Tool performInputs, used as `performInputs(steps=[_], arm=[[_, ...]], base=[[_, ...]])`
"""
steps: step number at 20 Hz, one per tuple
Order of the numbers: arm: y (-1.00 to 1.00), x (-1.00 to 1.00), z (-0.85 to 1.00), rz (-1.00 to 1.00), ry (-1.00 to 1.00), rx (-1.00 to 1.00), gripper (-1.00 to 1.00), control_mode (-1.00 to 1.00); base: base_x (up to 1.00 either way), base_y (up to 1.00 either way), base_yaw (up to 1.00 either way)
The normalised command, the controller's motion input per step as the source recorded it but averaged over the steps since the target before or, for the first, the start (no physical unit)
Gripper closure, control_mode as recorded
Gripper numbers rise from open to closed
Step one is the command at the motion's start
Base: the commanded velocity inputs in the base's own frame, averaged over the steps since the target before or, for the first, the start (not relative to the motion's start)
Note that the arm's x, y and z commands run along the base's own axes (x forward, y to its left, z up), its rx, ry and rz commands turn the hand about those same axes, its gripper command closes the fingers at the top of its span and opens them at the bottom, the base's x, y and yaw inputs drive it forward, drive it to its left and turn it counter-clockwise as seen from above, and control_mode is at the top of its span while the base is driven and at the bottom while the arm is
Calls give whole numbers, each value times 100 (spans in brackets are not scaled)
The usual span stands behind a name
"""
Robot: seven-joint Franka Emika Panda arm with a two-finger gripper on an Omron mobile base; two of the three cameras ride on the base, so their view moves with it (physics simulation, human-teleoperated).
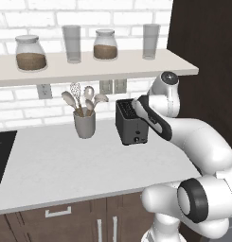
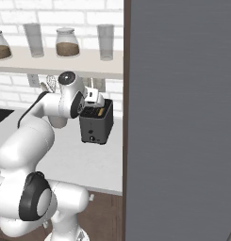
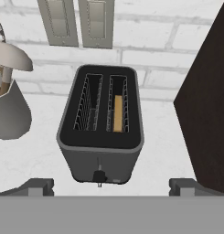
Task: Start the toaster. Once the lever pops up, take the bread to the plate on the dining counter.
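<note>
The dark boxy toaster stands on the wall counter against the brick backsplash. In the hand view a tan slice of bread sits low in its right slot, and the left slot is empty. The lever knob is low on the front face. My gripper hovers just above the toaster's top, pointing down at it. It is open, its tips set wide apart with nothing between them. The plate and the dining counter are out of view.
A grey utensil crock stands left of the toaster. Close on the toaster's right is a tall dark cabinet side. A shelf with jars and glasses hangs overhead. A black cooktop lies at far left.
</note>
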Motion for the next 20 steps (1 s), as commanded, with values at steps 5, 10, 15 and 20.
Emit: performInputs(steps=[5, 10, 15, 20], arm=[[0, 0, 0, 0, 0, 0, -100, -100], [0, 0, 0, 0, 0, 0, -100, -100], [0, 0, 0, 0, 0, 0, -100, -100], [0, 0, 0, 0, 0, 0, -100, -100]], base=[[0, 0, 0], [0, 0, 0], [0, 0, 0], [0, 0, 0]])
